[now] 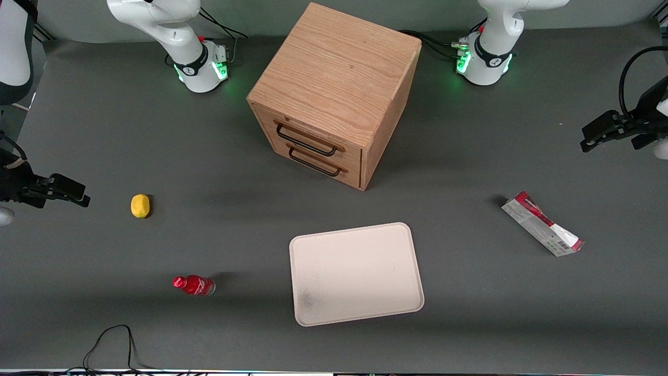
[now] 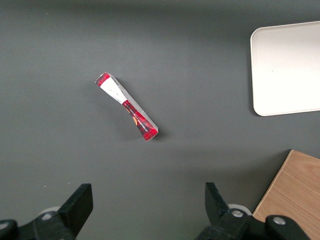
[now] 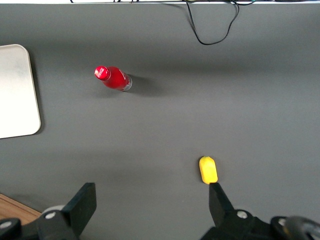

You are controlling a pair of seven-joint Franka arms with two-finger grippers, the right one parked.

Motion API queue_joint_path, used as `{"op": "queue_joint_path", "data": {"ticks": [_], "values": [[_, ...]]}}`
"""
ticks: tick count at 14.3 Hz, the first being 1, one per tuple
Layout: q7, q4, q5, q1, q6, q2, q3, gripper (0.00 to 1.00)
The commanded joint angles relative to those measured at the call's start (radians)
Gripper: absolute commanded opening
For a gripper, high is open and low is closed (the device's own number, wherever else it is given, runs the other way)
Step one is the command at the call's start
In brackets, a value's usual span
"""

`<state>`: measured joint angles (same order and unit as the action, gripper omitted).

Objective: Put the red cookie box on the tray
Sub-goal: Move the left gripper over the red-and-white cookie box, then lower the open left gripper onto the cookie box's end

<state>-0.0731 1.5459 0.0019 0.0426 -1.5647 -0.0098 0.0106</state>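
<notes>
Tray [image 1: 356, 273] nearest cam; red cookie box [image 1: 542, 224] flat on table, well clear of spread jaws, gripper [image 2: 145, 210] above.

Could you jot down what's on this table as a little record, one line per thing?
box: red cookie box, flat on the table toward the working arm's end, apart from the tray
tray: cream, nothing on it, in front of the cabinet
cabinet: wooden, two drawers, both shut
gripper: open, holding nothing, above the table near the box
bottle: red, toward the parked arm's end
lemon: beside the bottle, farther from the camera
</notes>
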Motion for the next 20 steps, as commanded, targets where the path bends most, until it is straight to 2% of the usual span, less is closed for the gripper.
{"op": "queue_joint_path", "data": {"ticks": [1, 8, 10, 14, 20], "values": [[-0.004, 0.017, -0.013, 0.005, 0.012, -0.025, 0.005, 1.00], [-0.007, -0.003, -0.013, 0.002, -0.005, 0.016, 0.009, 1.00], [-0.026, -0.026, -0.016, -0.032, -0.009, 0.054, 0.008, 1.00], [-0.189, -0.070, -0.017, -0.101, -0.047, 0.116, 0.008, 1.00], [-0.399, -0.066, -0.016, -0.145, -0.063, 0.113, 0.006, 1.00]]}}
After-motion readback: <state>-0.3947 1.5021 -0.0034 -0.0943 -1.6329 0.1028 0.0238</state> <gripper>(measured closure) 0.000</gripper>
